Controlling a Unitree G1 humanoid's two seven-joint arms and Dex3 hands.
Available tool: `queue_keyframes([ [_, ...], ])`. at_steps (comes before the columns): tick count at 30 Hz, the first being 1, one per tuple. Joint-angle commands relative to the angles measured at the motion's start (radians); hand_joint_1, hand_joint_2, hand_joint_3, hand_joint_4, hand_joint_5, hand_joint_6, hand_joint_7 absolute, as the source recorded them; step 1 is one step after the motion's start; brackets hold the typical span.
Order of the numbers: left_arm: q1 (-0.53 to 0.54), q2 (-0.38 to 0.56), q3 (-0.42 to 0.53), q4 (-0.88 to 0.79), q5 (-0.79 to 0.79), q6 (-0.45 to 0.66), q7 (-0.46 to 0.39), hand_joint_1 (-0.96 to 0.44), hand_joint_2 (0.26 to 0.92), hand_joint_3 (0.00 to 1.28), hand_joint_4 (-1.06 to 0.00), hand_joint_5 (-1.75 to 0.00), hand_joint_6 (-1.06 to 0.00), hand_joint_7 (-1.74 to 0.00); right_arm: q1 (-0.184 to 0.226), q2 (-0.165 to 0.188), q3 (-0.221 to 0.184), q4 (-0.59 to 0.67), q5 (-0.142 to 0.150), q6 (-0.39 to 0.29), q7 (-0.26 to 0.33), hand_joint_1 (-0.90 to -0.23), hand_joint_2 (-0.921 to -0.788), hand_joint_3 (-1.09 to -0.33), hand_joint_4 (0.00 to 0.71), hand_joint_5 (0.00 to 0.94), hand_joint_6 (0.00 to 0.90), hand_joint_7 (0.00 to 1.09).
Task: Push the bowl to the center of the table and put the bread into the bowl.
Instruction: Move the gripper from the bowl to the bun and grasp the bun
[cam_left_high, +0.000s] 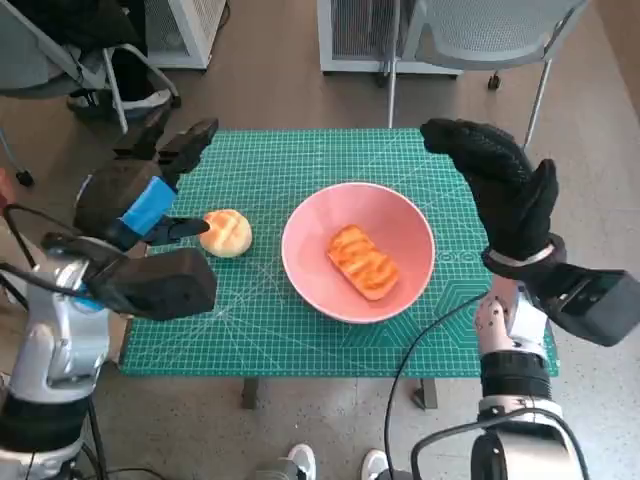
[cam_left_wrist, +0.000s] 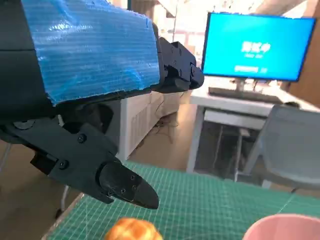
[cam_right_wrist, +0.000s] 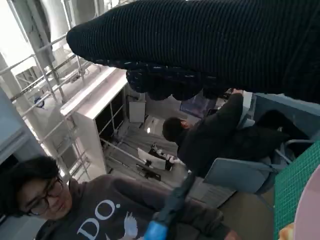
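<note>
Seemingly half done: pink round bowl (cam_left_high: 358, 250) at about the middle of the green-matted bench (cam_left_high: 300, 330) with one long toasted bread piece (cam_left_high: 363, 261) inside, round golden bun (cam_left_high: 226, 232) left outside just beside the empty, spread left hand (cam_left_high: 150, 190), gloved right hand (cam_left_high: 497, 180) raised, holding nothing.

Green gridded cutting mat (cam_left_high: 300, 330) over the small table; grey mesh-backed chair (cam_left_high: 490, 35) beyond; glowing blue monitor (cam_left_wrist: 260, 47) on a white desk (cam_left_wrist: 240, 102).
</note>
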Motion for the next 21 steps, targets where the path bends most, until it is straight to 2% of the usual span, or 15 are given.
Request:
queue_keyframes([
  [1,-0.037,-0.018,-0.033,0.082,0.016,-0.022,0.042,-0.53,0.811,0.01,-0.07,0.0,-0.28,0.0,0.006,-0.007,-0.004,0.015,0.001,0.013,0.016,-0.607,-0.921,-0.725,0.141,0.0,-0.001,0.51],
  [4,-0.045,-0.019,-0.042,0.106,0.018,-0.028,0.055,-0.54,0.813,0.01,-0.07,0.0,-0.28,0.0,0.005,-0.008,-0.006,0.017,0.002,0.014,0.019,-0.607,-0.921,-0.725,0.141,0.0,-0.001,0.51],
  [12,-0.132,-0.06,-0.121,0.373,0.064,-0.048,0.154,-0.58,0.821,0.01,-0.06,0.0,-0.27,0.0,0.001,-0.02,-0.014,0.026,0.009,0.018,0.034,-0.613,-0.921,-0.723,0.147,0.003,-0.001,0.51],
  [21,-0.175,-0.081,-0.155,0.477,0.049,-0.045,0.167,-0.58,0.822,0.0,-0.05,0.0,-0.24,0.0,0.003,-0.021,-0.018,0.02,0.005,0.015,0.033,-0.615,-0.921,-0.723,0.147,0.002,-0.001,0.51],
])
